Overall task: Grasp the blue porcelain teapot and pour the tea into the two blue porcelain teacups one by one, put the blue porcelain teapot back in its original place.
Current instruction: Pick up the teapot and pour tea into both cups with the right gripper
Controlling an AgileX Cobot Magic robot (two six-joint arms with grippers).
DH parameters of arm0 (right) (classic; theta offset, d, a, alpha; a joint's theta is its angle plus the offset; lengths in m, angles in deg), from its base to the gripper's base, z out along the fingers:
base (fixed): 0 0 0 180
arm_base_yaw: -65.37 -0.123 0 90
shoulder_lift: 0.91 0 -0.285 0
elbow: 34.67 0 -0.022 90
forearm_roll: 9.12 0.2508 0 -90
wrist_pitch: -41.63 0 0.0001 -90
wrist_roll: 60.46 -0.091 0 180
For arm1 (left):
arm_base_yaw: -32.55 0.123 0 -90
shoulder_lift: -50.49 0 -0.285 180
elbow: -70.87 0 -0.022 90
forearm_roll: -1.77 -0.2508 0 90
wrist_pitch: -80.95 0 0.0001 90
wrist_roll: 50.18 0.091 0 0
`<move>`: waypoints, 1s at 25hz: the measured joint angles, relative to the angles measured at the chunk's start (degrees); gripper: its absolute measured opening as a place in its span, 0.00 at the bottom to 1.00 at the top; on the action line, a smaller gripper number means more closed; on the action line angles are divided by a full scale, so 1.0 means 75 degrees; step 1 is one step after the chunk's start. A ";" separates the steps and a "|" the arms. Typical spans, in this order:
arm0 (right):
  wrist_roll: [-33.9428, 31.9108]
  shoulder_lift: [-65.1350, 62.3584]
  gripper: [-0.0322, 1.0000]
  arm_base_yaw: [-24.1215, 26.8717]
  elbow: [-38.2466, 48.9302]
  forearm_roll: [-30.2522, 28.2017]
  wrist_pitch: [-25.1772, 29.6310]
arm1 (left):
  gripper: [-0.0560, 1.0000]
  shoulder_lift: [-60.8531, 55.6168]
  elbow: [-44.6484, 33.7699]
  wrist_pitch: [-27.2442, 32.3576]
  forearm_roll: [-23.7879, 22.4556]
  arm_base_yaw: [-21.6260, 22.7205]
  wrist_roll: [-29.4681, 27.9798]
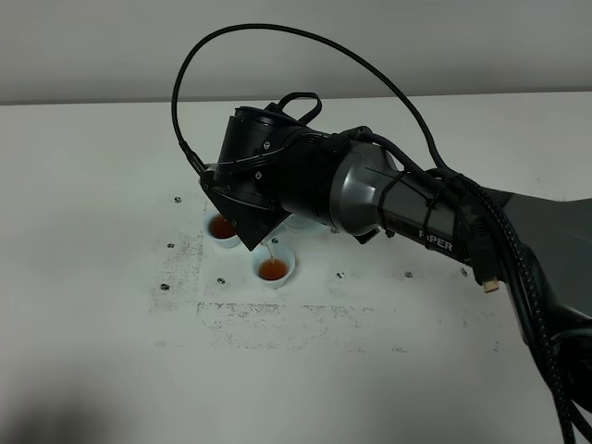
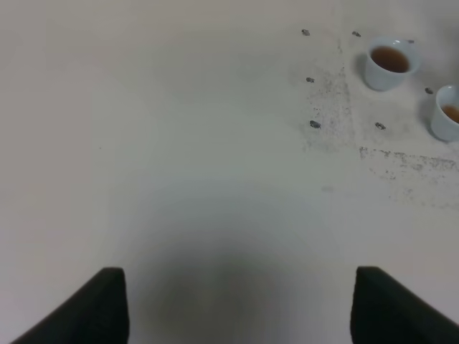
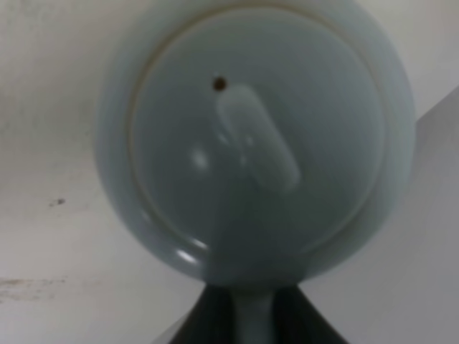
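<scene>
Amber tea stood in the far-left teacup [image 1: 222, 228] and the near teacup [image 1: 274, 269]. The right gripper [image 3: 251, 324], clamped on the blue porcelain teapot [image 3: 258, 143], tilted it over the near one; overpouring could flood the table [image 1: 92, 324]. The left gripper [image 2: 237, 304] waited, jaws apart.
</scene>
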 joint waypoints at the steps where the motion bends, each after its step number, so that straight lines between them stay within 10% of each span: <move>1: -0.0008 0.0000 0.07 0.0000 0.0000 -0.0005 0.0000 | 0.64 0.0000 0.0000 0.0000 0.0000 0.0000 0.0000; 25: -0.0201 -0.0006 0.07 -0.0006 0.0057 -0.0157 -0.0003 | 0.64 0.0000 0.0000 0.0000 0.0000 0.0000 0.0000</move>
